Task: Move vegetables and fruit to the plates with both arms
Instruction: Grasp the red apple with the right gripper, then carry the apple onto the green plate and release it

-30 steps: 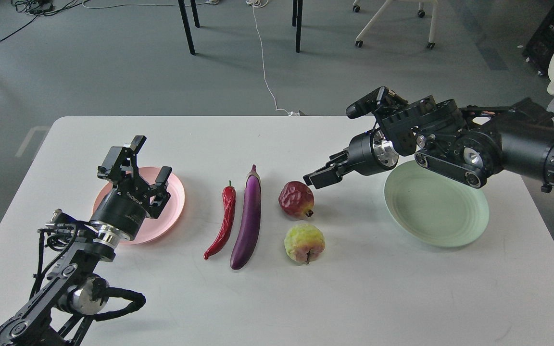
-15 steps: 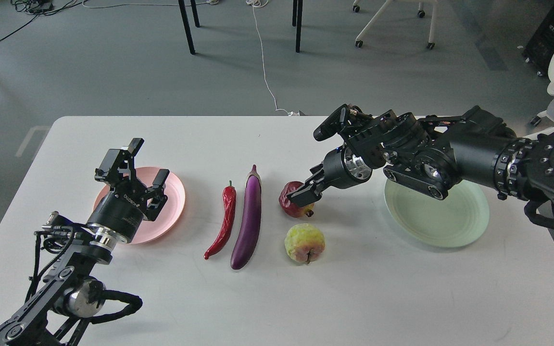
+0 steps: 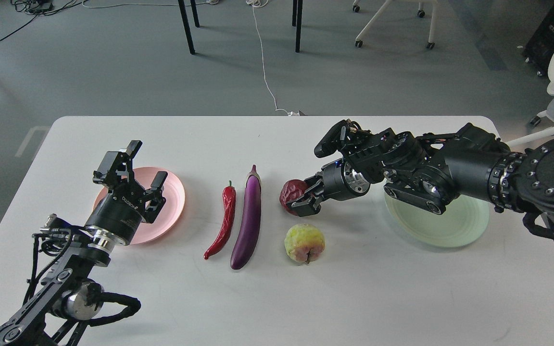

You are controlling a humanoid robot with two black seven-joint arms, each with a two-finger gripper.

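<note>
The purple eggplant (image 3: pixel 248 221) and the red chili (image 3: pixel 224 218) lie side by side at the table's middle. The dark red fruit (image 3: pixel 288 191) lies to their right, with the yellow-green fruit (image 3: pixel 304 242) in front of it. My right gripper (image 3: pixel 303 196) is low at the dark red fruit's right side, its fingers spread on either side of it. The mint green plate (image 3: pixel 455 226) lies partly under my right arm. My left gripper (image 3: pixel 148 161) is open and empty above the pink plate (image 3: pixel 173 194).
The white table (image 3: pixel 378 298) has bare surface along its front and back. Beyond its far edge are grey floor, black table legs, a white cable and office chairs.
My right gripper has moved left and down from near the green plate to the dark red fruit, and its fingers now straddle it. My left gripper has shifted slightly down over the pink plate.
</note>
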